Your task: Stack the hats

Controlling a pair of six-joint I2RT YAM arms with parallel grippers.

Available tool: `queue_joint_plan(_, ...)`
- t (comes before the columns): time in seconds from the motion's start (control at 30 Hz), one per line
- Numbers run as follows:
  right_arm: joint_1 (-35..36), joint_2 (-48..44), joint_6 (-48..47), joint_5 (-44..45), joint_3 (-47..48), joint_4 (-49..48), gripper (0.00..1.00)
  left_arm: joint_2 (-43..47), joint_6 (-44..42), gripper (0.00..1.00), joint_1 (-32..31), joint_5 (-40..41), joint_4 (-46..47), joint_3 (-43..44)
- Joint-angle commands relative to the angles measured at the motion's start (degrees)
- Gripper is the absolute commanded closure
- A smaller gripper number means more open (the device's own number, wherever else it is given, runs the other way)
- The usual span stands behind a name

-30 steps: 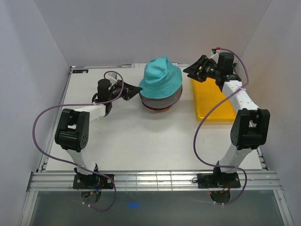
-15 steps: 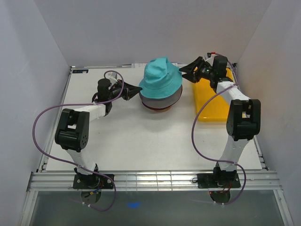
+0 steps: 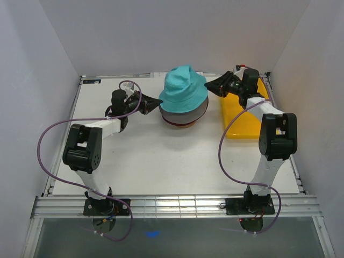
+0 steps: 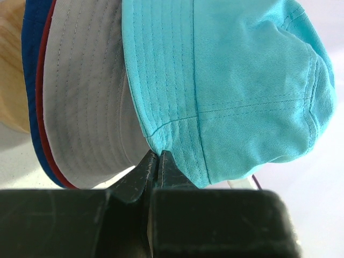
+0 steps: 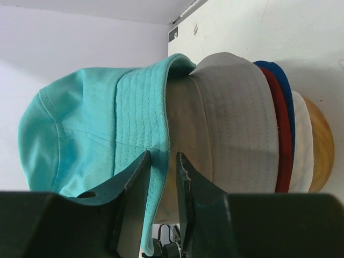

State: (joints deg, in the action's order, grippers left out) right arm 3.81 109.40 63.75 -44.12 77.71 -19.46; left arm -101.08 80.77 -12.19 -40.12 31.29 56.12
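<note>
The hats sit stacked on a wooden stand [image 5: 321, 144] at the back middle of the table. The teal hat [image 3: 184, 86] is on top, over the light grey hat [image 4: 86, 107], the dark red hat [image 5: 279, 140] and the royal blue hat [image 5: 284, 86]. My left gripper [image 4: 157, 153] is shut on the teal hat's [image 4: 242, 80] brim at its left side [image 3: 153, 103]. At the right side, my right gripper [image 3: 212, 85] straddles the teal brim [image 5: 163, 154]. Its jaws stand narrowly apart, with a gap still showing beside the cloth.
A flat yellow tray [image 3: 242, 115] lies right of the stack, under the right arm. White walls close in the table at the back and both sides. The left arm's purple cable loops over the table's left part.
My right gripper moved slightly left and down at the teal hat's brim, and its jaws narrowed around the brim. The left arm and the stack stayed put.
</note>
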Motion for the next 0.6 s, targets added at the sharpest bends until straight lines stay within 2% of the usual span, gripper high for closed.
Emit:
queue_joint_plan(0.0,0.1,-2.2,1.6,-2.0,-1.4,-6.0,0.68,0.0,-1.2,1.00,-0.2,-1.2,0.0,1.7)
queue_joint_plan(0.23,0.2,-2.2,6.9,-2.7,-4.3,-13.7,0.68,-0.6,-1.6,1.00,-0.2,-1.5,-0.1,1.8)
queue_joint_plan(0.57,0.3,-2.6,9.2,-3.3,-5.2,-17.4,0.64,-1.1,-2.3,1.00,-0.3,-1.5,-0.4,2.2)
